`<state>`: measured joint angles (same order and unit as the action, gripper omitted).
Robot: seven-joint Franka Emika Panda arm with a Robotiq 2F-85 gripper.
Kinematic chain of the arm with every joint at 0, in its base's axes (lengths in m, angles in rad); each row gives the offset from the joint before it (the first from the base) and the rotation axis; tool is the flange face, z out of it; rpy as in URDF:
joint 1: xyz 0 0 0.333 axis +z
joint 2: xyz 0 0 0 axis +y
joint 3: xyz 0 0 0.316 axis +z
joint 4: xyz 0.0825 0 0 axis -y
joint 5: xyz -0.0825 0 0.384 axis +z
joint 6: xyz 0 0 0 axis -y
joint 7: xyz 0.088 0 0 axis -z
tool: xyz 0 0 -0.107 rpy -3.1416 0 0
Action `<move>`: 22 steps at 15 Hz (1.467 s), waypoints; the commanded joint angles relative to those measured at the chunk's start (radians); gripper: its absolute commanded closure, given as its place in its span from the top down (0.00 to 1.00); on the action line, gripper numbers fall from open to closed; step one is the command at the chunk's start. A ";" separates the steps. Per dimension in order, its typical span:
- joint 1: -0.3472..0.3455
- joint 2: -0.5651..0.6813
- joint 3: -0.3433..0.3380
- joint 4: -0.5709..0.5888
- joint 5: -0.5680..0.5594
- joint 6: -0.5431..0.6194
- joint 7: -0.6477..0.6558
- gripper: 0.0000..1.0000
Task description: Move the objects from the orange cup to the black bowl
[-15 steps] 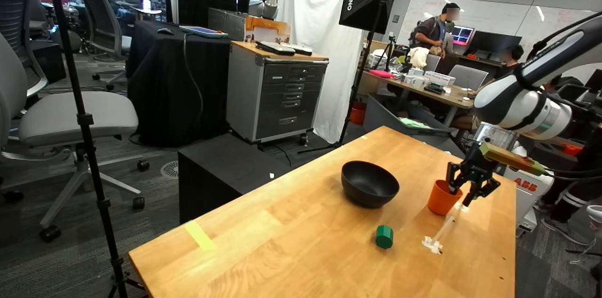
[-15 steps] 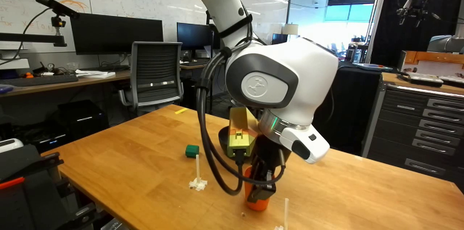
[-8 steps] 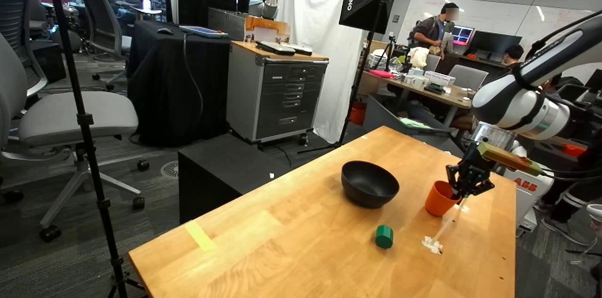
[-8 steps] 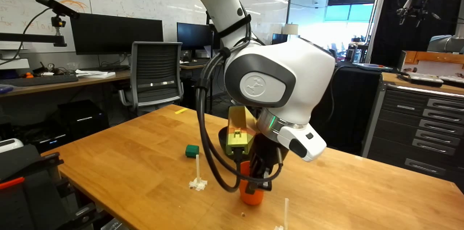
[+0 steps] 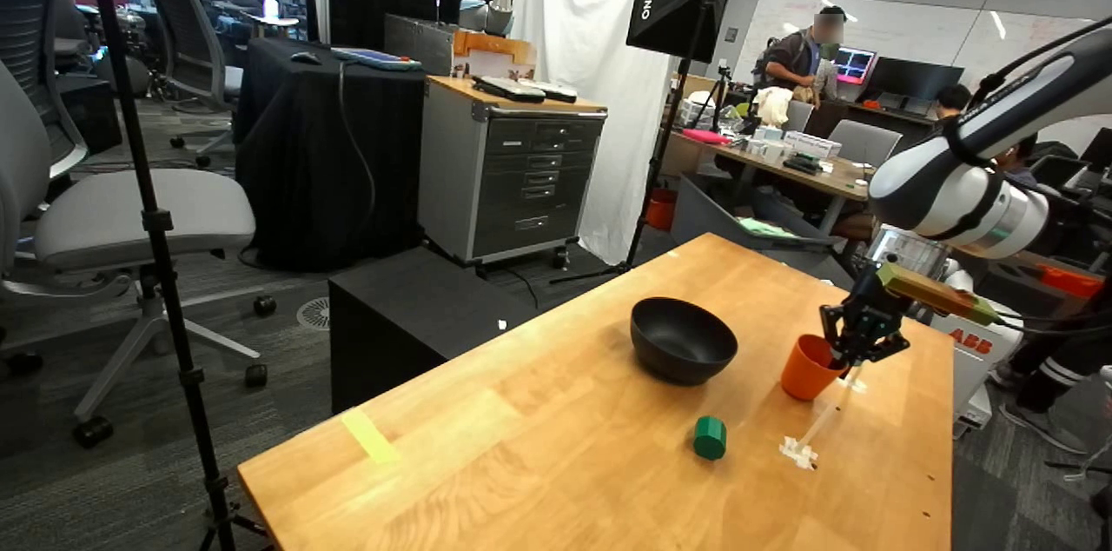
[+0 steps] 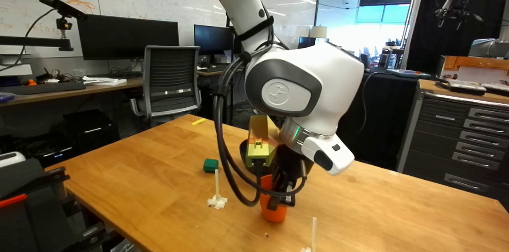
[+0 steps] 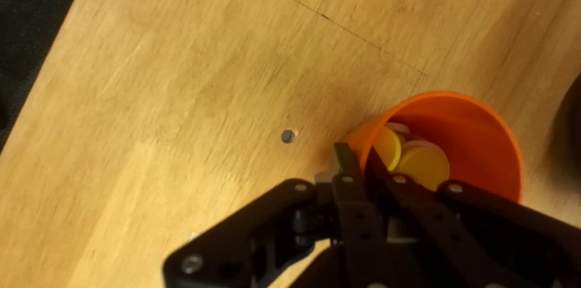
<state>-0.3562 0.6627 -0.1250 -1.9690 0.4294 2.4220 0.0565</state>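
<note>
The orange cup (image 5: 808, 375) stands on the wooden table, and also shows in an exterior view (image 6: 273, 214) and the wrist view (image 7: 481, 151). My gripper (image 7: 358, 151) is shut on the cup's near wall, one finger inside and one outside; it shows in both exterior views (image 5: 841, 355) (image 6: 275, 202). The objects (image 7: 420, 163), yellow and pinkish round discs, lie at the cup's bottom. The black bowl (image 5: 682, 342) stands upright beyond the cup with none of the discs visible in it; it is partly hidden in an exterior view (image 6: 243, 154).
A dark green block (image 5: 710, 438) lies on the table (image 5: 521, 447), also visible in an exterior view (image 6: 210, 165). Thin pale sticks (image 6: 217, 185) stand taped to the table near the cup. A yellow tape strip (image 5: 369, 436) marks the far end.
The gripper, open around the cup's wall a second ago, has shut on it. The cup and arm have shifted slightly toward the bowl. The bowl and green block have not moved.
</note>
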 commanded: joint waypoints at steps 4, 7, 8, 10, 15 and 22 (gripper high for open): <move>-0.022 -0.070 0.028 -0.029 0.052 -0.019 -0.017 0.07; -0.029 -0.096 0.029 -0.040 0.073 -0.023 -0.022 0.07; -0.030 -0.103 0.028 -0.044 0.079 -0.022 -0.022 0.07; -0.025 -0.116 0.020 -0.052 0.085 -0.008 -0.011 0.07; -0.016 -0.135 0.015 -0.033 0.091 -0.031 0.021 0.07; -0.014 -0.153 0.005 0.028 0.127 -0.031 0.123 0.06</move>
<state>-0.3685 0.5349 -0.1175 -1.9647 0.5176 2.4162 0.1357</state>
